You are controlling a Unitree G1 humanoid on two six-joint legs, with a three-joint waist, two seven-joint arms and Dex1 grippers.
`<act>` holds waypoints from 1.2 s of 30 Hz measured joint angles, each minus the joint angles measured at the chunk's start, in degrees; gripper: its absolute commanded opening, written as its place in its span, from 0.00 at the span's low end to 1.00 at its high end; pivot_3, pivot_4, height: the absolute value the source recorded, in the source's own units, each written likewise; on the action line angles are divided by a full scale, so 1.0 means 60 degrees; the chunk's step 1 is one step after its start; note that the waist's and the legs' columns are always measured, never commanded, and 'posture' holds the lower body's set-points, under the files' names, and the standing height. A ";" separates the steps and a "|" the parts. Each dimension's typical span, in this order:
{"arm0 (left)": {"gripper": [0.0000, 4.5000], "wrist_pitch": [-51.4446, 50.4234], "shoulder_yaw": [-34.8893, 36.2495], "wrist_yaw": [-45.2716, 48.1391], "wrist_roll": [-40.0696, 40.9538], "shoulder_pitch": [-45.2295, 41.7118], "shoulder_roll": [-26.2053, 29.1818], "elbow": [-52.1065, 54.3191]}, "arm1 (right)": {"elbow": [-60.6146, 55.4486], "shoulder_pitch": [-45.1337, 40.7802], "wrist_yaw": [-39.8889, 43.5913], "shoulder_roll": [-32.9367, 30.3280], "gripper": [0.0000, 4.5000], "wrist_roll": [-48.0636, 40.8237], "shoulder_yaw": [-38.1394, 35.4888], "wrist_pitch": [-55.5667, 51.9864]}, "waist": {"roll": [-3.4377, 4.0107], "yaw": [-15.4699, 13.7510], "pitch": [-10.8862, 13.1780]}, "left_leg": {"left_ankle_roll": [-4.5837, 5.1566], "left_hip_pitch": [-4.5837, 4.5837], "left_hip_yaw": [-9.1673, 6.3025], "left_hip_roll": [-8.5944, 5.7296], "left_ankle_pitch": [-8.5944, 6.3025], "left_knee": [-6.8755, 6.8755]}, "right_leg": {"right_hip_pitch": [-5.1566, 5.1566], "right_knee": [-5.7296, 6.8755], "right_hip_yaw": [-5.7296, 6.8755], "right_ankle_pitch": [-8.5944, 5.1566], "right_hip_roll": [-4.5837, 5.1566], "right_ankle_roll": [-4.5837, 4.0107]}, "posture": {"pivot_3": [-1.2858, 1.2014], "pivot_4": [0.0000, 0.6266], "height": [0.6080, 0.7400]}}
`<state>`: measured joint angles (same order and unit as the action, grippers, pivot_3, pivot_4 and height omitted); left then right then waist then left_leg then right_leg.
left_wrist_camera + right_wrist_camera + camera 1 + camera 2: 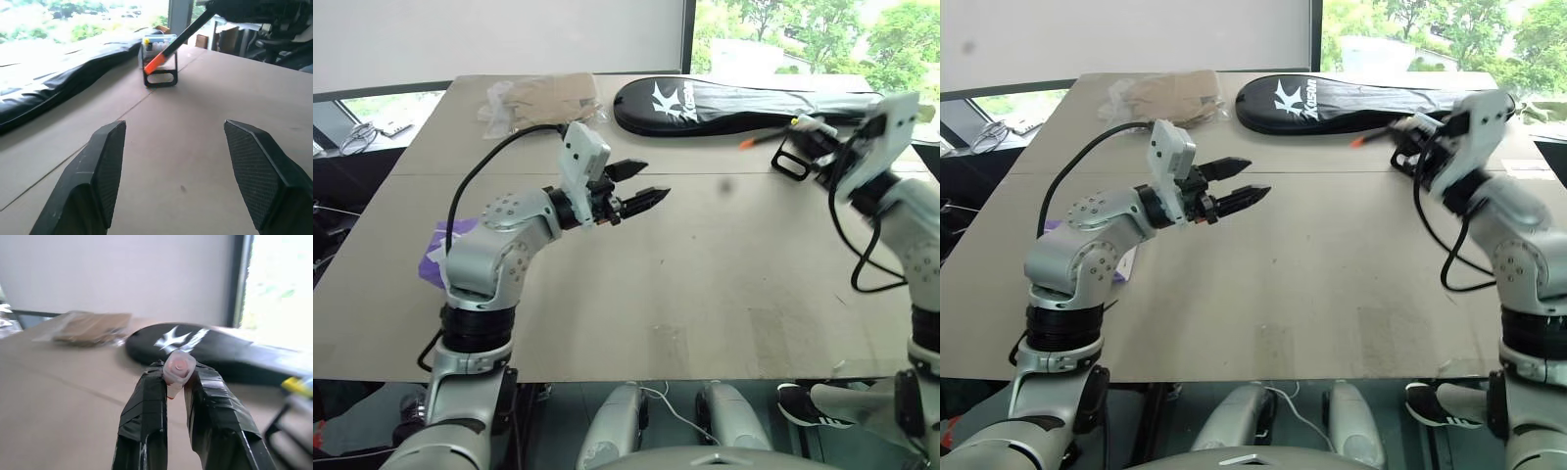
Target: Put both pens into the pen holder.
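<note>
The right gripper (pixel 177 382) has its two black fingers closed on the black marker pen with an orange end and pale tip (pixel 168 50), with the pale tip between the fingers. It holds this pen in the air at the far right of the pale wooden surface (pixel 685 294), just beside the small black-framed pen holder with a clear top (pixel 159 61). The long axis of the pen runs slanted, from the fingers down to the left, and the orange end points left, away from the holder. In the left wrist view it seems that the orange end is at the frame of the holder, but it is only in front, in the air to the left of the holder. The right arm is clearly the nearer one to the holder.

The left gripper (pixel 641 191) is above the middle of the surface, well apart from the holder, with its fingers spread and nothing between them. It points to the right, toward the holder.

The holder is partly hidden behind the right hand in the head views. Which opening of the holder the pen must enter is hard to make out. The long black racket bag (pixel 734 106) lies at the far edge, behind the holder.
</note>
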<state>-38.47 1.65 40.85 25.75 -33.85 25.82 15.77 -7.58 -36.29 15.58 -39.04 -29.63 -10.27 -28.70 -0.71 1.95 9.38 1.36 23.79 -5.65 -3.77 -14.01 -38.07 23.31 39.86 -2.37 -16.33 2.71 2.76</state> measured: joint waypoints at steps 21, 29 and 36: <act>0.72 0.0349 -0.0508 -0.0997 0.0126 0.0751 -0.0670 0.1225 | 0.3193 -0.0854 0.0058 0.0531 0.02 0.4046 0.1258 0.1907 | 0.0000 0.0015 0.0000 | -0.0003 0.0001 0.0032 0.0004 0.0001 0.0014 | 0.0011 0.0000 -0.0027 0.0001 -0.0002 -0.0001 | 0.52 0.24 1.00; 0.72 0.0281 -0.0392 -0.1128 0.0421 0.0915 -0.0621 0.1667 | 0.5152 -0.1720 0.0044 0.0805 0.02 0.5036 0.1641 0.2562 | 0.0000 0.0045 0.0000 | -0.0004 0.0000 0.0035 0.0004 0.0002 0.0015 | 0.0012 0.0000 -0.0029 0.0001 -0.0005 -0.0001 | 0.52 0.24 1.00; 0.72 0.0307 -0.0344 -0.1133 0.0623 0.0911 -0.0604 0.1692 | 0.6300 -0.2428 0.0137 0.1058 0.02 0.5471 0.1757 0.2968 | 0.0000 0.0044 0.0000 | -0.0004 0.0000 0.0037 0.0004 0.0002 0.0014 | 0.0013 0.0000 -0.0029 0.0001 -0.0005 -0.0001 | 0.52 0.24 1.00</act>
<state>-36.63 -0.42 34.05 29.49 -28.39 22.20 25.92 30.22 -50.86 16.40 -32.69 3.19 0.27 -10.89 -0.71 2.22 9.38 1.33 23.79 -5.43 -3.75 -13.99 -37.99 23.39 39.86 -2.55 -16.32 2.68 2.76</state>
